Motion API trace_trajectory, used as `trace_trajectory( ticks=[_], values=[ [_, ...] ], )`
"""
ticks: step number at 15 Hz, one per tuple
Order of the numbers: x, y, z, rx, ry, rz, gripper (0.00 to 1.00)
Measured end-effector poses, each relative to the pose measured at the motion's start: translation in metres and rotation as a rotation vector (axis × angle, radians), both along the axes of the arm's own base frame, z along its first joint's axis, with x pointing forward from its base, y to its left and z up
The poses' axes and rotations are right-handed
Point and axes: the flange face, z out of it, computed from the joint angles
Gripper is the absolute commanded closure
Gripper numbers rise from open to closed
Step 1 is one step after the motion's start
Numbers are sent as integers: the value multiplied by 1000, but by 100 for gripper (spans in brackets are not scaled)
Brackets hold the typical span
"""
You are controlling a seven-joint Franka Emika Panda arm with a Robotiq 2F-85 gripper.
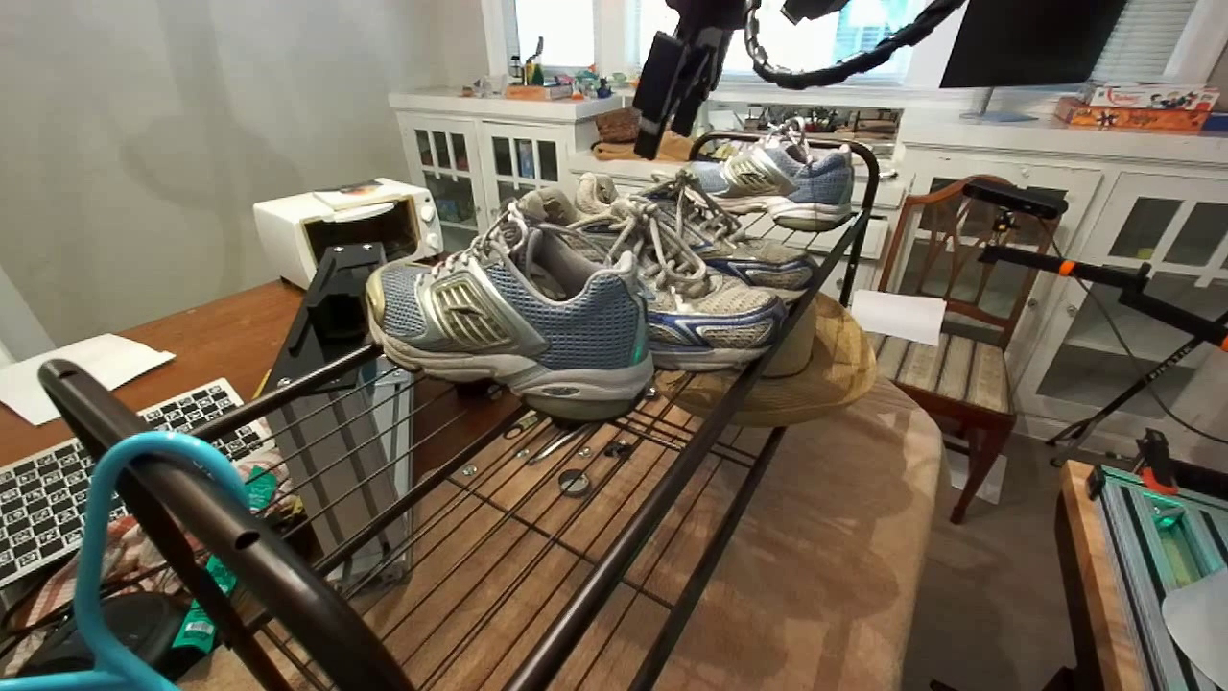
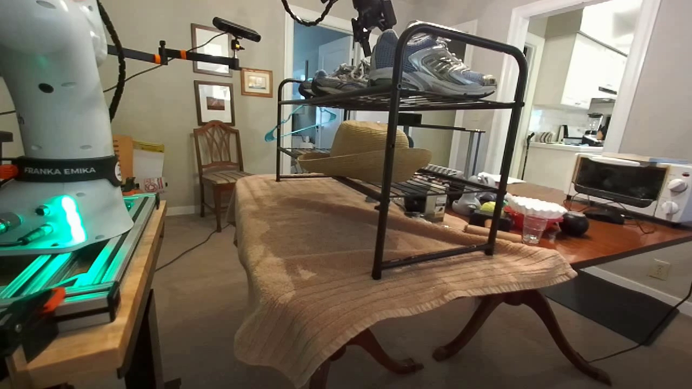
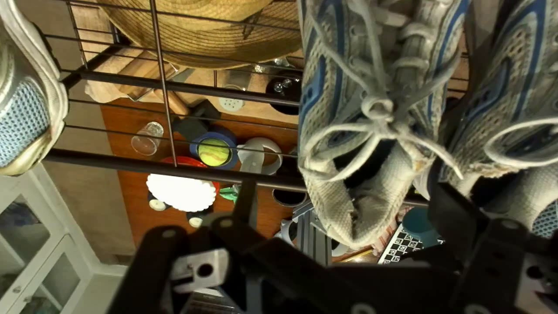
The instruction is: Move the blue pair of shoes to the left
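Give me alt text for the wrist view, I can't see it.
A worn, blue-trimmed sneaker with tied laces sits on a wire rack, a similar one to its right. At the bottom, an open black gripper shows a finger on each side of the first one's heel. Through the rack appear a straw hat and tennis ball.

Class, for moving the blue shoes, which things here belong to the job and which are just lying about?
Belong:
blue mesh shoe
its mate
tool

Just lying about:
paler beige shoes with blue trim
straw hat
tennis ball
toaster oven
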Motion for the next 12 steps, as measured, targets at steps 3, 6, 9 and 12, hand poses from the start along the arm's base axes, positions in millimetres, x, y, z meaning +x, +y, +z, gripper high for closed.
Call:
trace_trajectory(
  ticks=[3, 6, 9, 12],
  values=[
    [-2, -7, -12, -2, 25, -10, 0],
    [-3, -13, -23, -6, 47, -20, 0],
    [-4, -16, -28, -10, 52, -22, 0],
    [-3, -15, -27, -9, 32, -25, 0]
  ],
)
